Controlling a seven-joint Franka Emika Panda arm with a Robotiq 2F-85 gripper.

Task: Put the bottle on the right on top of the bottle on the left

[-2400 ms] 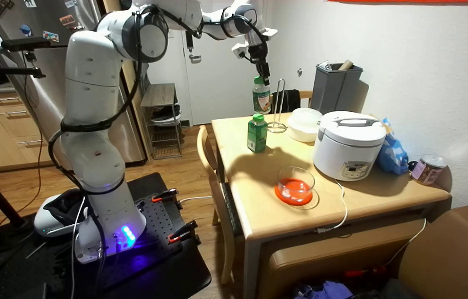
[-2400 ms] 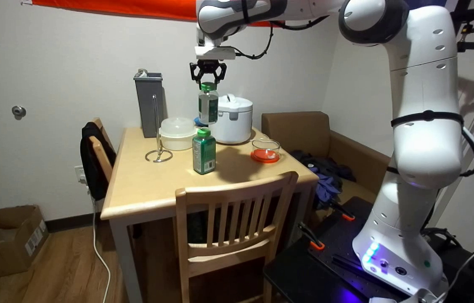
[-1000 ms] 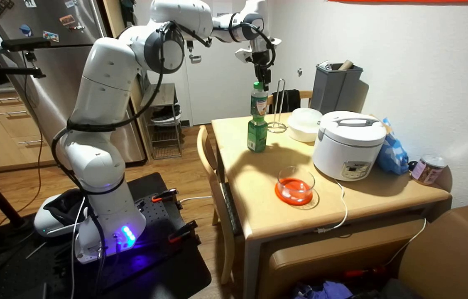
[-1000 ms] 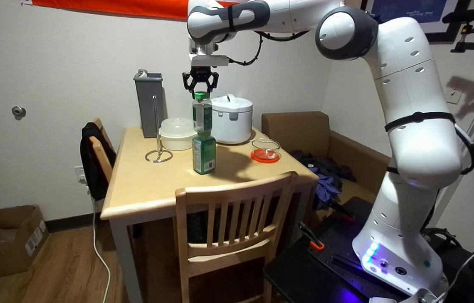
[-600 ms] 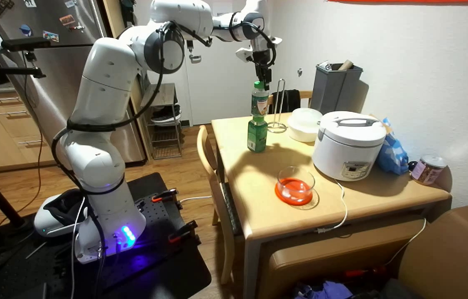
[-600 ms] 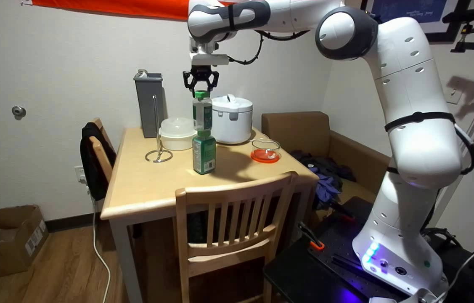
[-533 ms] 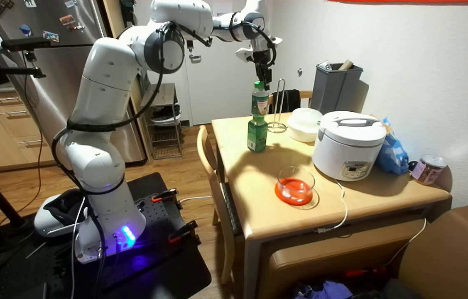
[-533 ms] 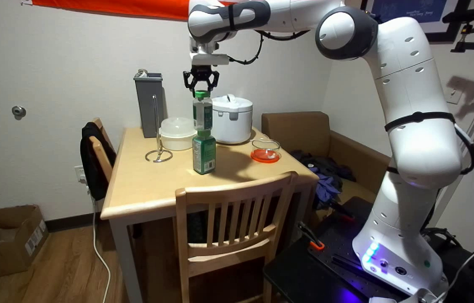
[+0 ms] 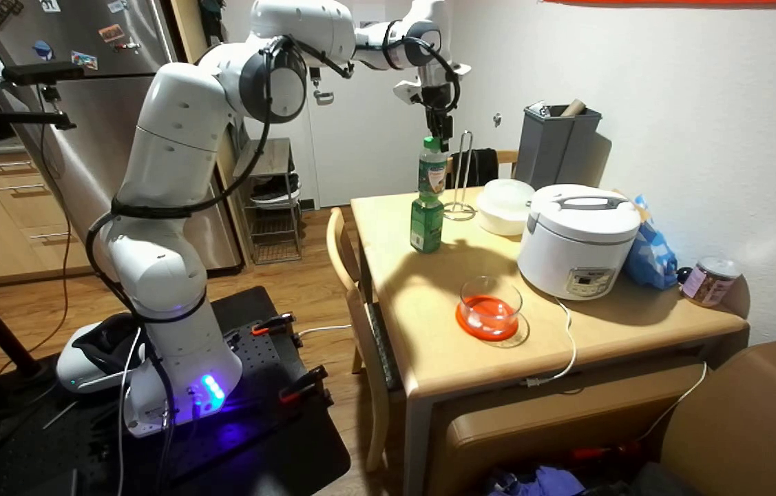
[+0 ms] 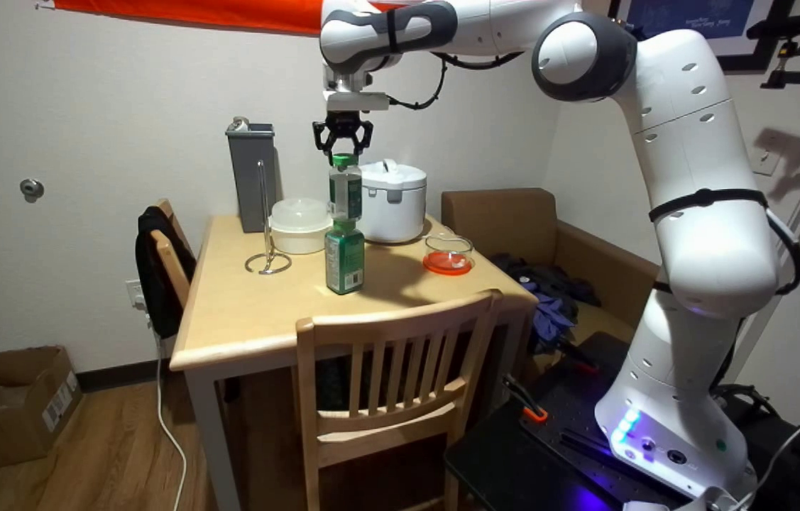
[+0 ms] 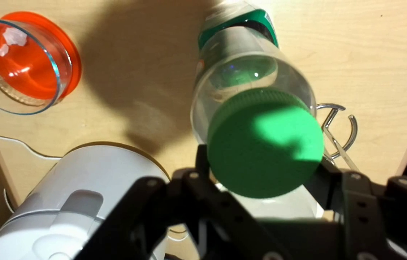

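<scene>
My gripper point(image 11: 264, 167) is shut on the green cap of a clear bottle point(image 10: 346, 195) with a green label; a finger lies on each side of the cap in the wrist view. This bottle stands upright directly over a green bottle point(image 10: 344, 261) with a green cap, which stands on the table. Both exterior views show the held bottle's base at the lower cap; I cannot tell whether it rests fully on it. In an exterior view the upper bottle point(image 9: 432, 176) sits slightly right of the lower bottle's point(image 9: 426, 226) middle. The lower cap is visible through the clear bottle in the wrist view.
A metal paper-towel stand point(image 9: 460, 207) and a white lidded bowl point(image 9: 503, 207) are close beside the bottles. A white rice cooker point(image 9: 579, 241), a glass bowl point(image 9: 491, 303) with a red base and a grey bin point(image 9: 556, 148) are also there. A wooden chair point(image 10: 400, 319) stands at the table edge.
The held bottle has come down from above the green bottle until its base met the lower cap. In the last half second it shifted slightly to the right in both exterior views.
</scene>
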